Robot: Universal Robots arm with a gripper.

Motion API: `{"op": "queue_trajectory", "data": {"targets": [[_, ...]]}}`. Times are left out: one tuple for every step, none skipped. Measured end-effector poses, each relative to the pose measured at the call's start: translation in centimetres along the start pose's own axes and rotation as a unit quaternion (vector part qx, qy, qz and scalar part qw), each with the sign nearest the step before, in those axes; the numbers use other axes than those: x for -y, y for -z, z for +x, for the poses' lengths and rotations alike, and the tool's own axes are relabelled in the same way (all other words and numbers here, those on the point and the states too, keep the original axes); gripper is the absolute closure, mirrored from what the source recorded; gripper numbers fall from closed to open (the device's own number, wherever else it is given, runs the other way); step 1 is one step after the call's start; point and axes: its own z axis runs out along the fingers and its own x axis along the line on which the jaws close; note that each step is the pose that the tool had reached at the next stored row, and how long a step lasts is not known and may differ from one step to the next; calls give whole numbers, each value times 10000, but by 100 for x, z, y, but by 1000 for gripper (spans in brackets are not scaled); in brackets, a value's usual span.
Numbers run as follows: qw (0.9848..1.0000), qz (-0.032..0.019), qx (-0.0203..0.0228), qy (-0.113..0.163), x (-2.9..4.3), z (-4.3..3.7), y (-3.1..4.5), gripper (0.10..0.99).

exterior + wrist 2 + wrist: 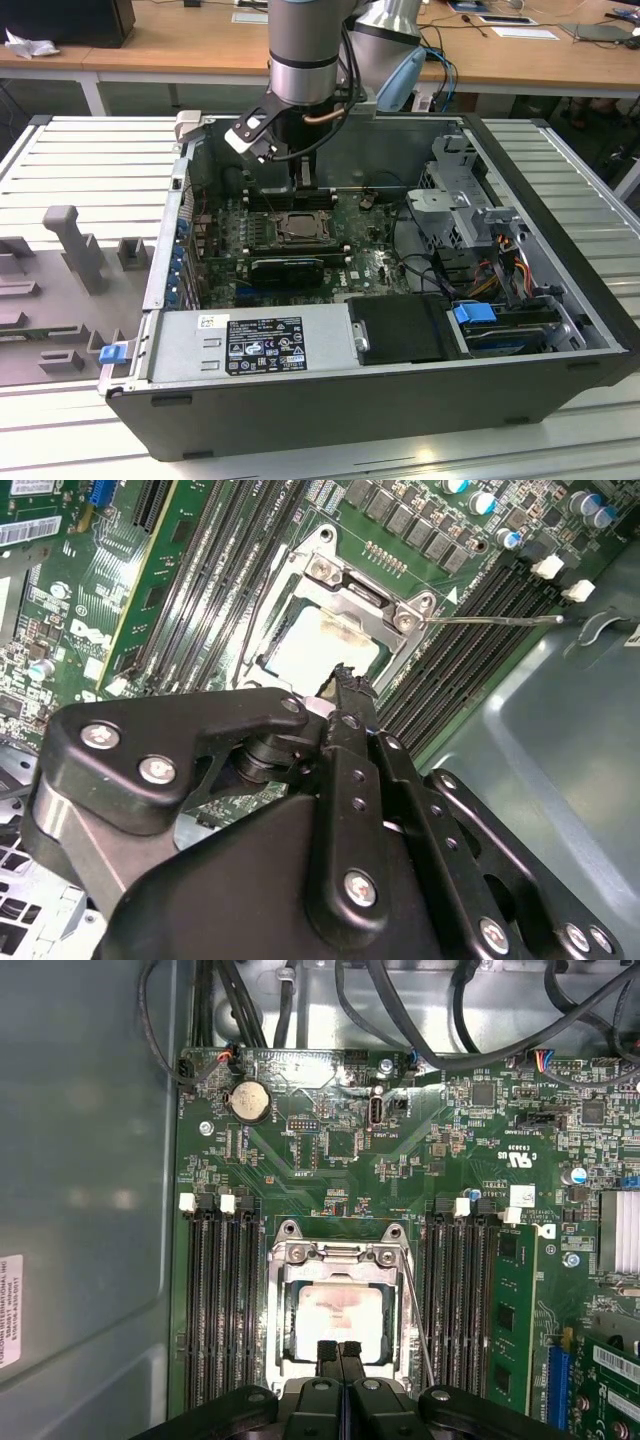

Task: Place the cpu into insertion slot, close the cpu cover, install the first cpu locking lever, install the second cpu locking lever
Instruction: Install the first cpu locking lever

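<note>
The cpu (338,1318) lies flat in the insertion slot (299,229), its pale metal top showing through the window of the cpu cover (338,1256). The cover's grey frame lies down around the chip (318,652). My gripper (338,1350) hangs just above the socket's edge, its black fingers pressed together with nothing between them; its tip (345,677) is over the chip's rim. One thin wire locking lever (490,621) sticks out from the socket's corner over the memory slots. In the exterior view the gripper (303,186) stands right behind the socket.
Black memory slots (220,1300) flank the socket on both sides. A green card (512,1315) stands beside them. A coin battery (249,1101) and cables (420,1000) lie further along the board. In the case sit a silver-grey heatsink (287,268), power supply (250,345) and drive cage (465,205).
</note>
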Motion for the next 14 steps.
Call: {"op": "queue_trajectory", "data": {"targets": [[10000, 0, 0, 0, 0, 0, 2, 980], [10000, 0, 0, 0, 0, 0, 2, 980], [10000, 0, 0, 0, 0, 0, 3, 980], [10000, 1, 1, 0, 0, 0, 5, 980], [10000, 2, 3, 0, 0, 0, 10, 980], [10000, 1, 2, 0, 0, 0, 14, 980], [10000, 0, 1, 0, 0, 0, 17, 980], [10000, 1, 1, 0, 0, 0, 24, 980], [10000, 1, 1, 0, -1, 1, 30, 980], [10000, 0, 1, 0, -1, 1, 36, 980], [10000, 0, 1, 0, -1, 1, 43, 980], [10000, 1, 1, 0, -1, 1, 53, 980], [10000, 0, 1, 0, -2, 2, 71, 980], [10000, 1, 1, 0, -2, 3, 93, 980]]}}
